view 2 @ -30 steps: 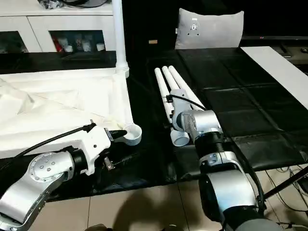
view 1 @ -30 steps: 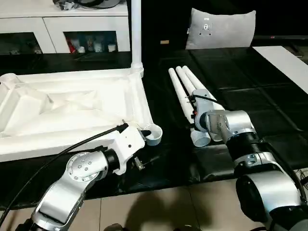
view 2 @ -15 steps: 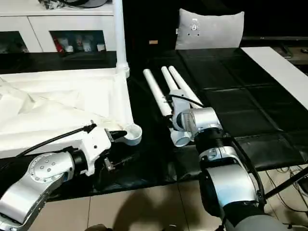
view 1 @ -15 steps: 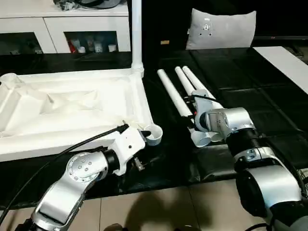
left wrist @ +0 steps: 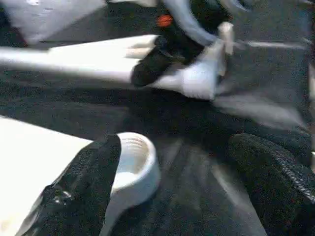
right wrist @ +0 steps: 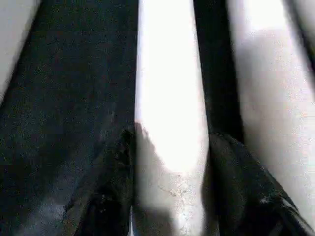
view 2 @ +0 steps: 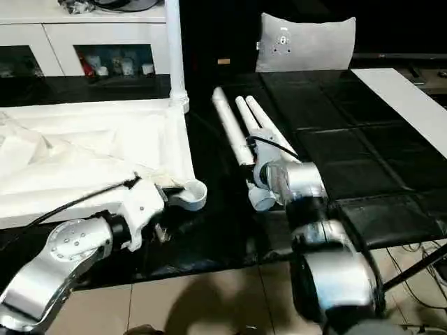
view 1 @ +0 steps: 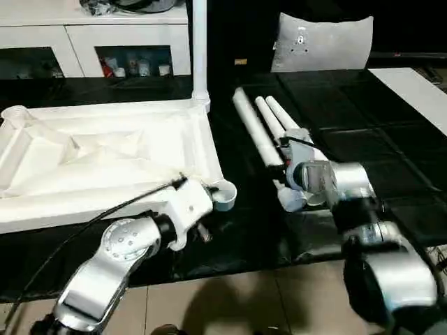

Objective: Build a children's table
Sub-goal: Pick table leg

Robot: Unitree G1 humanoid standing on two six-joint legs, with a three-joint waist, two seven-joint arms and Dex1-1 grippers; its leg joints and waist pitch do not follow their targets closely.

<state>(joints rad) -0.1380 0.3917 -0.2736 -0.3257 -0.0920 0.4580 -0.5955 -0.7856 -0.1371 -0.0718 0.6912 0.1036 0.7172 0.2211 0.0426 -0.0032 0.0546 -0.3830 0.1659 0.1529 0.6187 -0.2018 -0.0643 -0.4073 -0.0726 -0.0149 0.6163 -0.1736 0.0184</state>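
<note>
Table top (view 1: 105,157): white, lying upside down on the left half of the black-covered work table (view 1: 391,139), ribbed underside facing up.
Far-left socket (view 1: 14,114): round, at the top's far-left corner.
Fitted leg (view 1: 199,49): one white leg stands upright in the far-right corner socket of the top.
Near-right socket (view 1: 223,194): round and threaded inside, jutting from the top's near-right corner.
Left gripper (left wrist: 172,191): at the near-right corner of the top, fingers spread wide and holding nothing; one black finger (left wrist: 81,189) lies against the socket's outer wall, the other stands well apart over the black cover.
Loose legs (view 1: 272,122): three white legs lie on the black cover right of the top, running from near to far; the leftmost one (view 1: 255,129) angles away from the other two at its far end.
Right gripper (right wrist: 170,162): at the near ends of the loose legs, its two black fingers set on either side of the leftmost leg and pressed to it, clasping it.
Cushion (view 1: 325,42): grey, upright at the far edge behind the legs.
White board (view 1: 415,91): flat, at the far right of the work table.
</note>
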